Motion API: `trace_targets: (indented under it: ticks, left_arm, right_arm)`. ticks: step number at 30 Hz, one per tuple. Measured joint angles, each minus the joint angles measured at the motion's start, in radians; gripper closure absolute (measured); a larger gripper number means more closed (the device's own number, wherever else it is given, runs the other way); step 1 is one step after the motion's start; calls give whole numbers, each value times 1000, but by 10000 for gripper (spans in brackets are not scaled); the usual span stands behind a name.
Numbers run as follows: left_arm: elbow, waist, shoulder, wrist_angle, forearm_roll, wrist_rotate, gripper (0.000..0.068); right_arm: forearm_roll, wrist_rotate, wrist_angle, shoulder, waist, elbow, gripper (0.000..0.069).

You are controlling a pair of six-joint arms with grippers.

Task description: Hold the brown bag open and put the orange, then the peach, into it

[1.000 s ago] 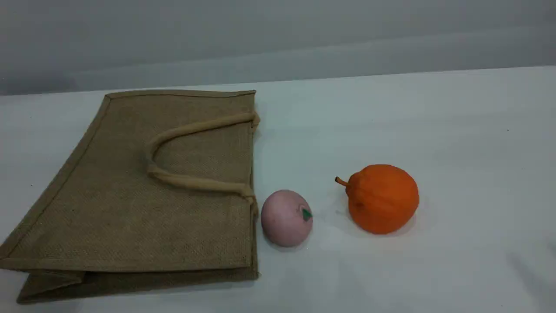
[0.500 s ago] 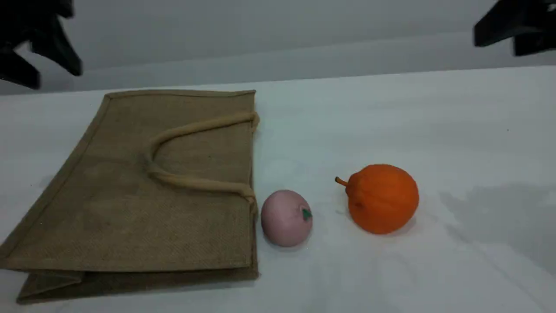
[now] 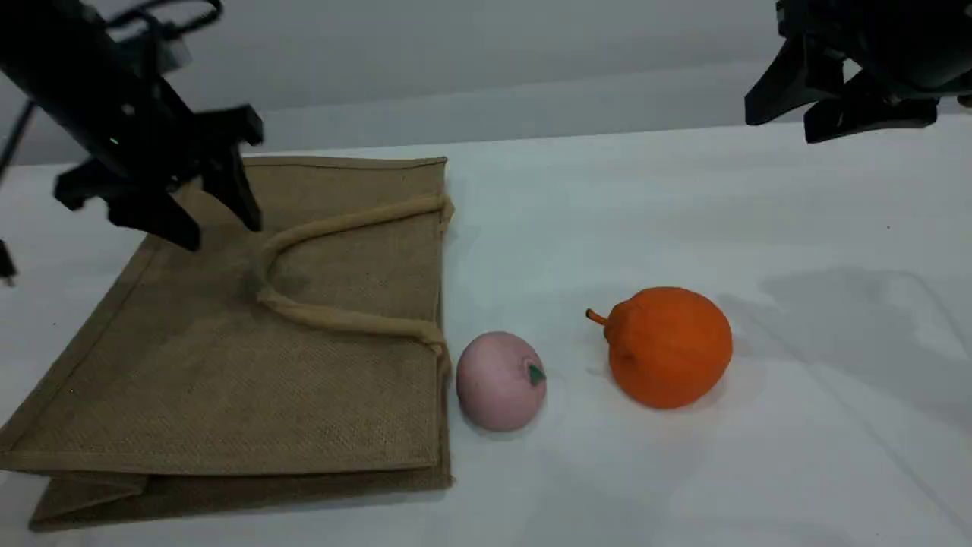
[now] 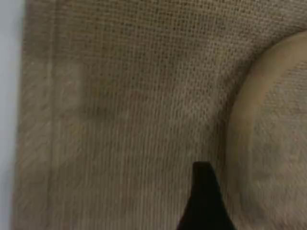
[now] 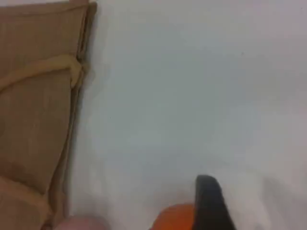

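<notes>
White tabletop (image 3: 759, 213) runs back to a plain grey wall. At the left the brown bag (image 3: 228, 380) lies flat on its side, mouth edge facing right toward the fruit, its upper loop handle (image 3: 334, 317) folded back over the top panel; laid this way, lifting that handle should raise the upper panel and open the mouth sideways. The left gripper (image 3: 205, 220) hangs over the far left part of the bag, beside the handle's bend, jaws spread wide and empty, touching nothing as far as I can tell. Just right of the mouth sits the peach (image 3: 500, 381), very close to the bag's edge, and further right the orange (image 3: 668, 346), apart from it. The right gripper (image 3: 824, 121) hovers high at the far right, well above the orange, jaws likewise apart and holding nothing.
</notes>
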Motion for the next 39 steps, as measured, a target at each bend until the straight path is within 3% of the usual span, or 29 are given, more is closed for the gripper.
trace_targets:
  ticks: [16, 19, 23, 25, 32, 36, 39]
  left_arm:
    - [-205, -56, 231, 92, 24, -47, 256]
    - [-205, -56, 231, 107, 41, -59, 332]
    - [-219, -56, 233, 159, 54, -62, 547]
    - [-240, -57, 234, 188, 84, -63, 604]
    - [-430, -57, 238, 421, 232, -32, 604]
    - [-598, -57, 237, 581, 225, 51, 604]
    - [-729, -56, 229, 661, 174, 117, 604]
  right_arm:
    - [-1, 3, 12, 3, 0, 1, 318]
    - [-1, 3, 10, 3, 0, 1, 318]
    - [-1, -5, 8, 3, 0, 1, 318]
    - [-1, -15, 9, 3, 0, 1, 318]
    - [-1, -17, 10, 3, 0, 1, 318]
    - [-1, -20, 11, 2, 0, 1, 318]
    - [-1, -20, 12, 2, 0, 1, 318]
